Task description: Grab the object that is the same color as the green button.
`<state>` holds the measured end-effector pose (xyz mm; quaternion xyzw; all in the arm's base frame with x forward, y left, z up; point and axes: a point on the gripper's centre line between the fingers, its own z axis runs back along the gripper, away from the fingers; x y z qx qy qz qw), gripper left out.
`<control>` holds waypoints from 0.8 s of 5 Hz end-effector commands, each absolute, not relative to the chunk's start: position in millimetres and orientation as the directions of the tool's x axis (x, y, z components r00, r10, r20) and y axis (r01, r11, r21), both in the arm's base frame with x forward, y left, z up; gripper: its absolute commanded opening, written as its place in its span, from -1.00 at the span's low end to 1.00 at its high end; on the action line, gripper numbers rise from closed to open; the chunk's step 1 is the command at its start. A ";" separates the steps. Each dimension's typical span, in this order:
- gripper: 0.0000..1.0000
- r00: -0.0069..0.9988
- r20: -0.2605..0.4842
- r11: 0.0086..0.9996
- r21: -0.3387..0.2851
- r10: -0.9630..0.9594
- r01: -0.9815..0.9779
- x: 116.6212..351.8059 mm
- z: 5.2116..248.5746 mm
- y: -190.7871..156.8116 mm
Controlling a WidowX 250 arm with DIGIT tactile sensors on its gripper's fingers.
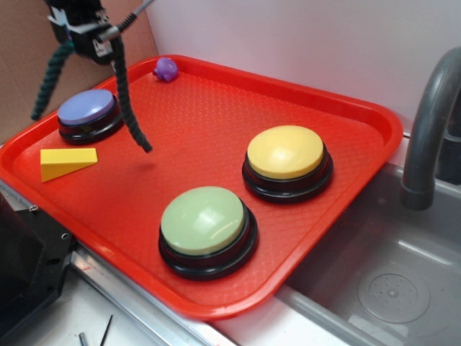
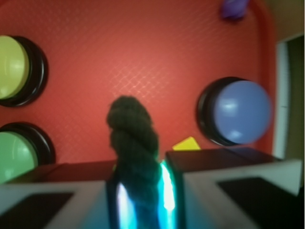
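My gripper [image 1: 97,45] hangs high over the tray's far left, shut on the dark green twisted rope [image 1: 127,101]. The rope dangles clear of the tray in two strands, one down each side of the gripper. In the wrist view the rope [image 2: 132,138] is pinched between the jaws of the gripper [image 2: 140,191] and fills the gap. The pale green button [image 1: 204,220] with a black base sits at the tray's front middle; it shows at the left edge of the wrist view as the green button [image 2: 14,157].
On the red tray [image 1: 216,115] stand a yellow button [image 1: 286,153], a purple-blue button [image 1: 87,109], a yellow wedge block [image 1: 66,162] and a small purple toy [image 1: 166,68]. A grey faucet [image 1: 431,122] and a sink basin [image 1: 389,274] lie to the right.
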<state>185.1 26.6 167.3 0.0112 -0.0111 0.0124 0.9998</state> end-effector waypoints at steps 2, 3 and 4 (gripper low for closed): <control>-1.00 0.996 0.056 0.992 0.097 0.076 -0.081 214.5 202.6 37.5; -1.00 0.997 0.075 0.996 0.086 0.019 -0.025 224.0 198.3 26.6; -1.00 0.995 0.083 0.995 0.085 -0.063 0.056 235.2 189.6 13.4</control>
